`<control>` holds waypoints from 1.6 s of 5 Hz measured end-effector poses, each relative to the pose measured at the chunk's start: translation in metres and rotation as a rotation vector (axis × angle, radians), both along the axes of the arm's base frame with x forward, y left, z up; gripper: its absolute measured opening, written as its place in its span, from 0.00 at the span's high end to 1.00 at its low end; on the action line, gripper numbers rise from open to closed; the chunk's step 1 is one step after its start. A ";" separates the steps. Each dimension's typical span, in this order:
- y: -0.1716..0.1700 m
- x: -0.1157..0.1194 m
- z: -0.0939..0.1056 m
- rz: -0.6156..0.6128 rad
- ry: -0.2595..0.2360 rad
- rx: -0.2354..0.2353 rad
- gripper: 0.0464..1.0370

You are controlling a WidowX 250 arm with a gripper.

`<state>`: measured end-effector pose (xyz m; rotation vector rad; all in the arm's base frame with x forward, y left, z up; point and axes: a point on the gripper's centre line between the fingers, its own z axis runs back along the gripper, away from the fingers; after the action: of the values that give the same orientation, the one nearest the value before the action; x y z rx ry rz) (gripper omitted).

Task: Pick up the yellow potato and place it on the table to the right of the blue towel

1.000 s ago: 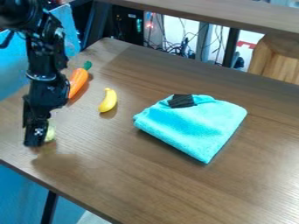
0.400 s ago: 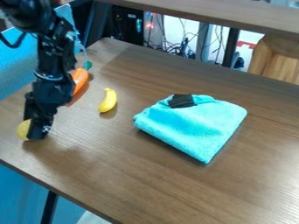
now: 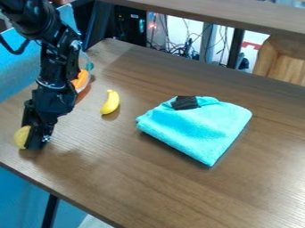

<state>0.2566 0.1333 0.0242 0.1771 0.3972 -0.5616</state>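
Note:
The gripper [image 3: 35, 141] hangs low at the left side of the wooden table, near its front left edge. A rounded yellow object [image 3: 22, 137] shows at the gripper's left side, partly hidden behind it; whether it is held cannot be told. To the right of the arm lies a small yellow banana [image 3: 110, 102]. Behind the arm, an orange carrot [image 3: 81, 80] with a green top is partly covered. A folded turquoise cloth [image 3: 196, 127] with a black patch at its back corner lies at the centre right.
The brown table [image 3: 179, 196] has its front edge running diagonally at lower left. Beyond its back edge are cables and a dark computer case [image 3: 129, 24]. A wooden shelf [image 3: 238, 15] crosses the top, and a wooden piece [image 3: 280, 60] stands at the right.
The lower arm has shifted slightly right and turned. The yellow object, earlier at the gripper's right, now shows at its left. Between the last two frames, gripper and object moved slightly down and left.

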 end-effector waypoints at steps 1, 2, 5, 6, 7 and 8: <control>-0.009 0.001 0.046 0.175 -0.113 0.054 0.34; -0.025 0.003 0.093 0.416 -0.272 0.046 0.34; -0.123 0.015 0.110 0.937 -0.422 0.112 0.34; -0.160 0.016 0.109 1.010 -0.437 0.083 0.34; -0.204 0.026 0.098 0.935 -0.449 0.045 0.34; -0.236 0.040 0.088 0.928 -0.466 0.007 0.34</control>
<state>0.2961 -0.1025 0.1121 0.1074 -0.0015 0.3968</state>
